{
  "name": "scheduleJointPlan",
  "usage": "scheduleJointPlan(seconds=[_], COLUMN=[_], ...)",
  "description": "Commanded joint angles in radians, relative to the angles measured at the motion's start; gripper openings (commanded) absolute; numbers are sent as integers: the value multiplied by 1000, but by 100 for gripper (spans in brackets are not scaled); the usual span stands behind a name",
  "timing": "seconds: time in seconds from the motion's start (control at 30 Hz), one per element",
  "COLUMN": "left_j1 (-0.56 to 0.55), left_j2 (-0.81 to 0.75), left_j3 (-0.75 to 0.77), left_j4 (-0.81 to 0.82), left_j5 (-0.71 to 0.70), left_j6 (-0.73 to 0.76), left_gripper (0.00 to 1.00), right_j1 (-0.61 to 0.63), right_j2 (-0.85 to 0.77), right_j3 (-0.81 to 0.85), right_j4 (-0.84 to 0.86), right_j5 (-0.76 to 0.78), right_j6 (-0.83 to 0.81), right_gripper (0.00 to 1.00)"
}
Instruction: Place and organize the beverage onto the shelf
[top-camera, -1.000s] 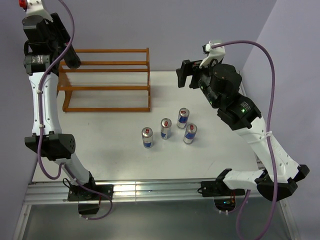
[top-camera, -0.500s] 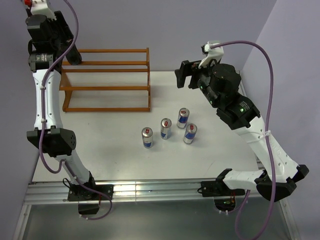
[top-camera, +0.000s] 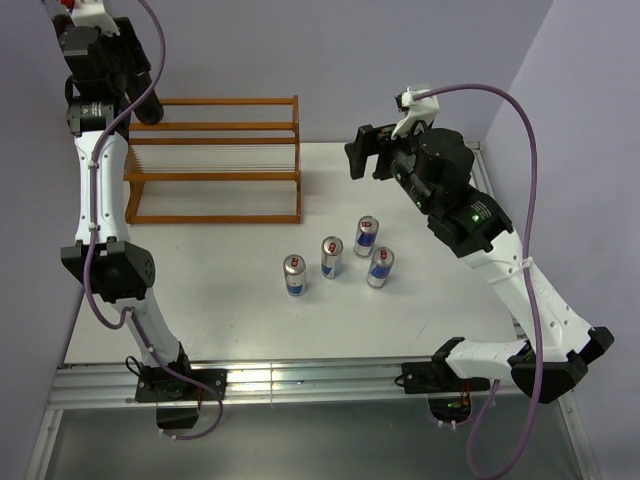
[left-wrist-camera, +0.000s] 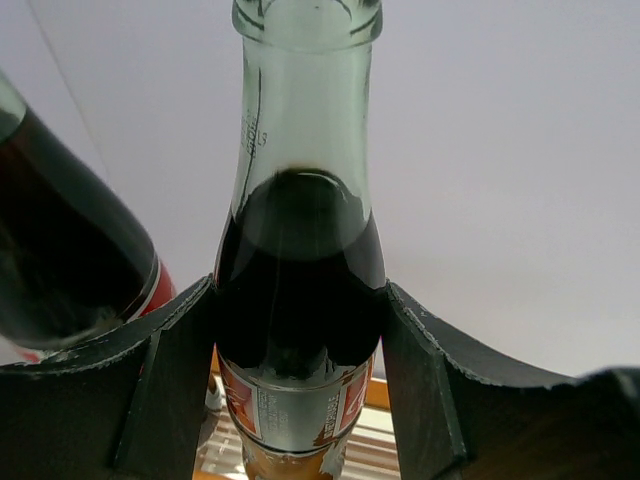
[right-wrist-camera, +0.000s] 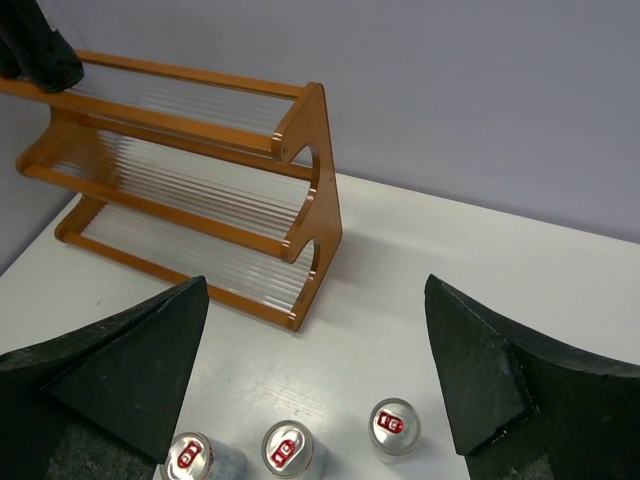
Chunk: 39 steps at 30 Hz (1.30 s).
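Observation:
My left gripper (top-camera: 146, 104) is raised over the far-left end of the orange-brown shelf (top-camera: 215, 176). In the left wrist view it (left-wrist-camera: 300, 300) is shut on an upright cola bottle (left-wrist-camera: 300, 250) with a red label. The shelf rails show below it. A second cola bottle (left-wrist-camera: 60, 270) stands close on the left. The arm hides the second bottle in the top view. Four blue-and-silver cans (top-camera: 294, 274) (top-camera: 331, 256) (top-camera: 366, 236) (top-camera: 379, 266) stand on the table. My right gripper (top-camera: 364, 152) is open and empty, high above the cans (right-wrist-camera: 288, 447).
The white table (top-camera: 200, 300) has its front edge at the metal rail near the arm bases. The shelf (right-wrist-camera: 300, 130) stands at the back left against the grey wall. The held bottle's dark lower end shows at the shelf's top-left end.
My left arm has moved back toward the wall with the bottle. My right gripper has shifted slightly left. The cans have not moved.

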Motion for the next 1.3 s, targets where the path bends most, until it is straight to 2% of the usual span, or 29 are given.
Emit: scheduleJointPlan(seconds=[0.0,0.23,0.57,0.93,0.97,1.0,1.07,1.1,1.17,1.2,1.27], left_j1=[-1,2,59,66,68,68,66,68,66,68,66], left_j2=[-39,-25,-26,-42,-46,-49,-51,-56,-60,-66,-71], left_j3=[104,101,80,29,20,19,15,11,6,2,-8], left_j4=[277,289,331,326,326,325,320,318,314,314,312], left_j5=[22,28,114,152,157,157,163,166,163,160,137], left_j6=[32,61,-4,5,5,6,11,11,14,15,15], left_gripper=[0,0,0,1,4,13,23,32,40,48,54], right_j1=[-10,-21,-29,-30,-30,-30,-30,-30,-30,-30,-30], right_j2=[12,22,35,32,30,30,30,31,31,30,28], right_j3=[-3,-11,-12,-9,-9,-9,-8,-6,-5,-3,-2], right_j4=[70,81,85,81,81,81,81,81,79,79,79], right_j5=[-26,-45,-57,-72,-74,-75,-78,-81,-84,-86,-88], right_j6=[9,13,13,16,16,16,16,17,20,20,22], right_gripper=[95,95,95,95,95,95,95,95,95,95,95])
